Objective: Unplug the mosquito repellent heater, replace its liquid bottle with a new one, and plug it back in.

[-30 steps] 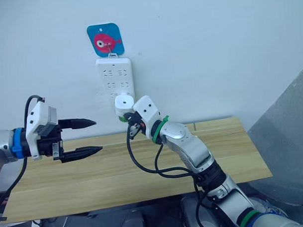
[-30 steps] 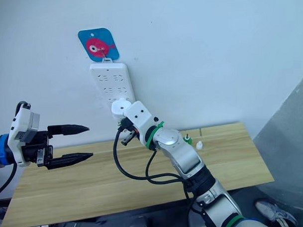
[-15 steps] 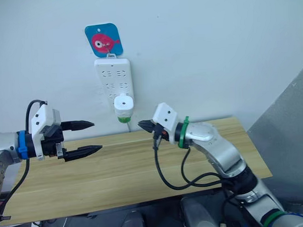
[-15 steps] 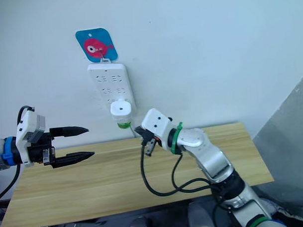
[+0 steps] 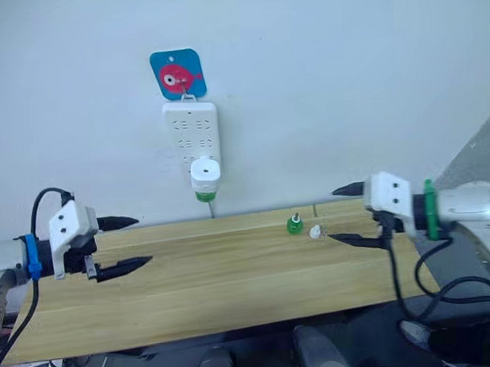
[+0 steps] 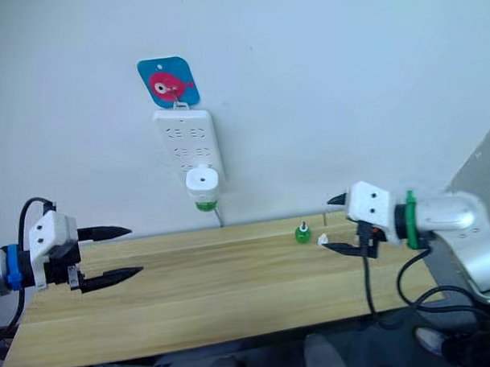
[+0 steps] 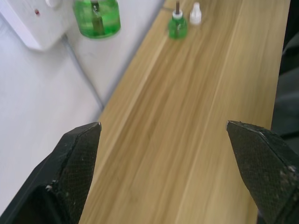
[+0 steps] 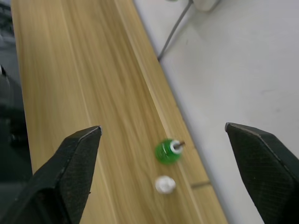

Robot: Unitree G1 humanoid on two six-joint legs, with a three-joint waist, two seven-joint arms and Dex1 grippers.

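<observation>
The white mosquito repellent heater (image 5: 204, 171) is plugged into the lowest socket of the white power strip (image 5: 191, 129) on the wall, with a green liquid bottle (image 5: 205, 195) screwed in underneath. A second small green bottle (image 5: 295, 224) stands upright on the wooden table (image 5: 200, 274), with a white cap (image 5: 315, 232) just right of it. My right gripper (image 5: 333, 215) hovers open right of the cap, holding nothing. My left gripper (image 5: 142, 241) is open and empty over the table's left end. In the right wrist view the bottle (image 8: 168, 151) and cap (image 8: 164, 184) lie between the fingers' lines.
A blue tag with a red fish (image 5: 177, 74) hangs above the strip. The strip's cable (image 5: 213, 209) drops behind the table's back edge. A grey panel (image 5: 477, 155) rises at the far right. The left wrist view shows the heater's bottle (image 7: 97, 18) and the table bottle (image 7: 176, 27).
My right gripper has drawn back from the heater to the table's right end and opened. The heater stays in the strip. The camera view shifted; the left gripper stays open.
</observation>
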